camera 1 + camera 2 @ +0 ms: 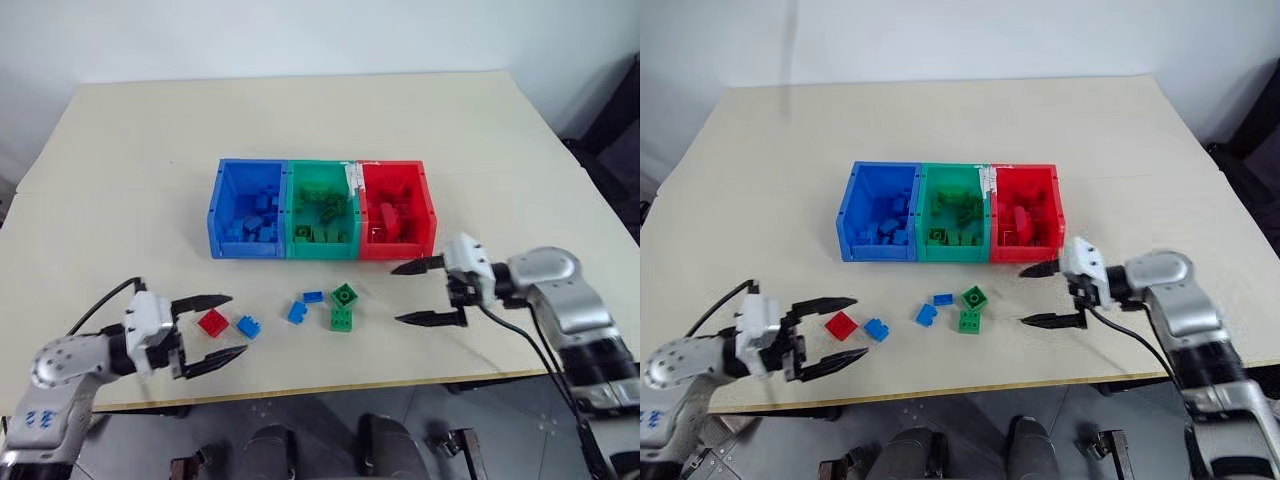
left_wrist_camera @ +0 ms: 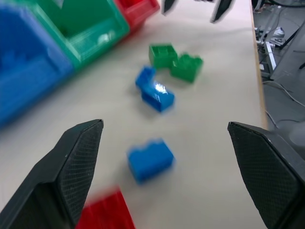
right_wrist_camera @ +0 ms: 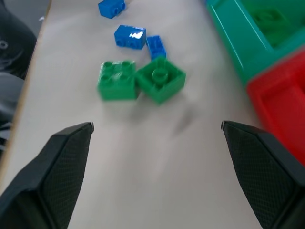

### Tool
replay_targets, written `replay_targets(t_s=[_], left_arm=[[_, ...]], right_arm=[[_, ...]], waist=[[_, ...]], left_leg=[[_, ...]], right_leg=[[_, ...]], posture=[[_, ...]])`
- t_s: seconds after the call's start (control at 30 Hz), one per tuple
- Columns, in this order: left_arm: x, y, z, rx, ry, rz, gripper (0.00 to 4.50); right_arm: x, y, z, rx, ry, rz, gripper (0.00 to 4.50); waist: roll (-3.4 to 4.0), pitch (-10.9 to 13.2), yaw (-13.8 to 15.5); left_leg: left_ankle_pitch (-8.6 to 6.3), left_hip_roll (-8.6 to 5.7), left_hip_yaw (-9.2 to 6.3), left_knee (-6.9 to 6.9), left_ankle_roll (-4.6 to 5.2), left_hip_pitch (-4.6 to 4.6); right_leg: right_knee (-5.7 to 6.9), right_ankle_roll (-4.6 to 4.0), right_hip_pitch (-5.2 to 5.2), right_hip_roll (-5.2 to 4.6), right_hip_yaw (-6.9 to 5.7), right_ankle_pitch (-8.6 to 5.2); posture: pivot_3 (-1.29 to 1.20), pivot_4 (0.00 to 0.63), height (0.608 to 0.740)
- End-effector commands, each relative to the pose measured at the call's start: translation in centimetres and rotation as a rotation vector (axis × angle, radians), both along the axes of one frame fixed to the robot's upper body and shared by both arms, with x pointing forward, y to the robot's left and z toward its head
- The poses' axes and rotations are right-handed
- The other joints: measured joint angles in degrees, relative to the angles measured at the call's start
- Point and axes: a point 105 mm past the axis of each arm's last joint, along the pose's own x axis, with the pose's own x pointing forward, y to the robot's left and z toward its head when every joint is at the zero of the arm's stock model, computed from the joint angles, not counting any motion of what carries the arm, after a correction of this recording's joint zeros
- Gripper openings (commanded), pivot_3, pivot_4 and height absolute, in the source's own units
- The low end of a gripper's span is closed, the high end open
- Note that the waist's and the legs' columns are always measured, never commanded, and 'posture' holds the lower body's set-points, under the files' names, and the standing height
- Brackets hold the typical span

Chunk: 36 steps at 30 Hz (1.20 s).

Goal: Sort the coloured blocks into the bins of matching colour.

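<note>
Three joined bins are seen in a row near the middle of the pale worktop point(image 1: 300, 120): the blue bin point(image 1: 247, 210) on the robot's left, the green bin point(image 1: 322, 210) in the middle, the red bin point(image 1: 397, 208) on the right. In the head views each bin is shown partly filled with blocks of its own colour — contents that can be made out only in part from the wrist cameras.

Six loose blocks are left on the worktop in front of the bins. A red block point(image 1: 212, 322) and a blue block point(image 1: 248, 326) lie just beside each other, close to the left claw point(image 1: 212, 327), whose fingers are spread wide with nothing between them. Further right, two more blue blocks point(image 1: 303, 306) lie together, and two green blocks point(image 1: 342, 306) are seen touching, one behind the other.

The right claw point(image 1: 425, 292) is held over the worktop in front of the red bin, pointing toward the green pair — its fingers are likewise wide apart and empty.

In the right wrist view the green blocks are shown from above: four studs on one, a hollow underside with a tube in the middle on the other, turned cornerwise. In the left wrist view the red block is caught only at the edge, beside one finger point(image 2: 66, 176).
</note>
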Motion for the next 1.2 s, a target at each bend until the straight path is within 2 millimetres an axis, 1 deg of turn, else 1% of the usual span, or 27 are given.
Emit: replay_targets(t_s=[0.03, 0.13, 0.23, 0.37, 0.5, 0.53, 0.57, 0.63, 0.7, 0.73, 0.8, 0.83, 0.9, 0.97, 1.03, 1.1, 1.2], left_arm=[[-0.6, 0.3, 1.2, -0.01, -0.059, 0.019, 4.45], [-0.9, 0.2, 1.2, -0.014, -0.065, 0.041, 4.45], [-1.2, -0.1, 1.2, -0.022, -0.072, 0.051, 4.45], [-1.3, -0.2, 1.2, -0.029, -0.074, 0.061, 4.45], [-1.3, -0.3, 1.3, -0.032, -0.077, 0.061, 4.45], [-1.3, -0.3, 1.3, -0.032, -0.078, 0.061, 4.5], [-1.3, -0.3, 1.4, -0.033, -0.079, 0.062, 4.5], [-1.3, -0.2, 1.4, -0.034, -0.08, 0.066, 4.5], [-1.3, -0.2, 1.4, -0.036, -0.081, 0.069, 4.5], [-1.3, -0.2, 1.4, -0.038, -0.082, 0.071, 4.5], [-1.3, -0.3, 1.3, -0.043, -0.085, 0.075, 4.5], [-1.2, -0.3, 1.4, -0.048, -0.088, 0.078, 4.5], [-1.1, -0.4, 1.5, -0.063, -0.097, 0.087, 4.5], [-1.0, -0.3, 1.6, -0.079, -0.108, 0.106, 4.5], [-0.8, -0.1, 1.9, -0.102, -0.119, 0.135, 4.5], [-0.6, 0.3, 2.2, -0.128, -0.133, 0.174, 4.5], [-0.4, 1.1, 2.5, -0.164, -0.143, 0.236, 4.5]], right_arm=[[0.6, 1.4, -0.6, -0.044, -0.045, 0.072, 4.5], [1.3, 3.0, -1.3, -0.054, -0.065, 0.117, 4.5], [2.0, 4.1, -1.8, -0.065, -0.089, 0.141, 4.5], [2.7, 5.1, -2.1, -0.067, -0.106, 0.163, 4.5], [2.5, 5.8, -2.3, -0.053, -0.091, 0.2, 4.5], [2.3, 5.9, -2.2, -0.044, -0.085, 0.211, 4.12], [2.0, 6.0, -2.2, -0.031, -0.08, 0.23, 3.9], [1.7, 6.1, -2.0, -0.008, -0.067, 0.25, 3.25], [1.5, 6.0, -2.0, -0.003, -0.068, 0.252, 2.57], [1.5, 5.8, -2.0, -0.003, -0.066, 0.247, 2.15], [1.6, 5.6, -1.9, -0.001, -0.076, 0.231, 1.55], [1.7, 5.4, -1.8, 0.004, -0.078, 0.221, 1.45], [1.6, 5.0, -1.0, 0.047, -0.076, 0.202, 1.46], [1.5, 4.8, 0.4, 0.113, -0.064, 0.171, 1.46], [1.4, 4.6, 1.8, 0.166, -0.059, 0.142, 1.46], [1.7, 4.8, 3.7, 0.245, -0.046, 0.091, 1.46], [3.5, 5.6, 6.9, 0.358, -0.076, -0.028, 1.46]], waist=[[0.0, 0.0, 0.1], [0.01, 0.0, -0.4], [0.02, 0.0, -0.7], [0.02, 0.0, -0.7], [0.03, 0.0, -0.8], [0.03, 0.0, -0.8], [0.03, 0.0, -0.8], [0.03, 0.0, -0.8], [0.03, 0.0, -0.8], [0.03, 0.0, -0.8], [0.04, 0.0, -0.8], [0.04, 0.0, -0.8], [0.04, 0.0, -0.7], [0.04, 0.0, -0.6], [0.06, 0.0, -0.6], [0.07, 0.0, -0.6], [0.07, 0.0, -0.8]], left_leg=[[0.0, -0.01, -0.02, 0.0, 0.0, -0.01], [-0.02, 0.02, 0.0, -0.02, -0.03, 0.0], [-0.02, 0.03, -0.01, -0.02, -0.04, -0.01], [-0.02, 0.05, -0.02, -0.01, -0.04, 0.0], [-0.02, 0.07, -0.01, 0.0, -0.05, 0.02], [-0.02, 0.08, -0.01, 0.0, -0.05, 0.02], [-0.02, 0.08, -0.02, 0.0, -0.05, 0.02], [-0.02, 0.08, -0.01, 0.0, -0.06, 0.02], [-0.02, 0.08, -0.03, 0.0, -0.06, 0.02], [-0.02, 0.07, -0.03, 0.0, -0.05, 0.02], [-0.03, 0.08, -0.03, 0.0, -0.06, 0.02], [-0.03, 0.08, -0.03, 0.0, -0.06, 0.02], [-0.03, 0.08, -0.04, 0.0, -0.07, 0.02], [-0.03, 0.08, -0.05, 0.0, -0.07, 0.01], [-0.03, 0.08, -0.06, 0.0, -0.07, 0.01], [-0.04, 0.1, -0.06, 0.0, -0.08, 0.02], [-0.05, 0.13, -0.06, 0.01, -0.11, 0.02]], right_leg=[[0.0, 0.0, -0.01, 0.0, -0.01, 0.0], [0.0, -0.03, -0.01, 0.02, -0.05, -0.02], [0.04, -0.06, -0.02, 0.02, -0.13, -0.03], [0.07, -0.07, -0.01, 0.03, -0.2, -0.04], [0.08, -0.08, 0.0, 0.03, -0.21, -0.04], [0.09, -0.1, 0.0, 0.03, -0.22, -0.05], [0.1, -0.11, 0.0, 0.03, -0.22, -0.05], [0.1, -0.11, -0.01, 0.03, -0.23, -0.06], [0.12, -0.11, -0.01, 0.03, -0.23, -0.06], [0.12, -0.11, -0.01, 0.03, -0.23, -0.06], [0.12, -0.11, -0.01, 0.03, -0.23, -0.06], [0.12, -0.12, -0.01, 0.03, -0.24, -0.06], [0.12, -0.12, -0.01, 0.03, -0.24, -0.06], [0.12, -0.12, -0.01, 0.02, -0.25, -0.06], [0.12, -0.12, -0.01, 0.02, -0.25, -0.06], [0.12, -0.12, -0.01, 0.02, -0.26, -0.06], [0.15, -0.14, -0.02, 0.03, -0.28, -0.07]], posture=[[0.0, 0.15, 0.74], [0.0, 0.15, 0.74], [0.0, 0.15, 0.74], [0.0, 0.15, 0.74], [0.0, 0.15, 0.74], [0.0, 0.15, 0.74], [0.0, 0.15, 0.74], [0.0, 0.15, 0.74], [0.0, 0.15, 0.74], [0.0, 0.15, 0.74], [0.0, 0.15, 0.74], [0.0, 0.15, 0.74], [0.0, 0.15, 0.74], [0.0, 0.15, 0.74], [0.0, 0.15, 0.74], [0.0, 0.15, 0.74], [0.0, 0.15, 0.74]])
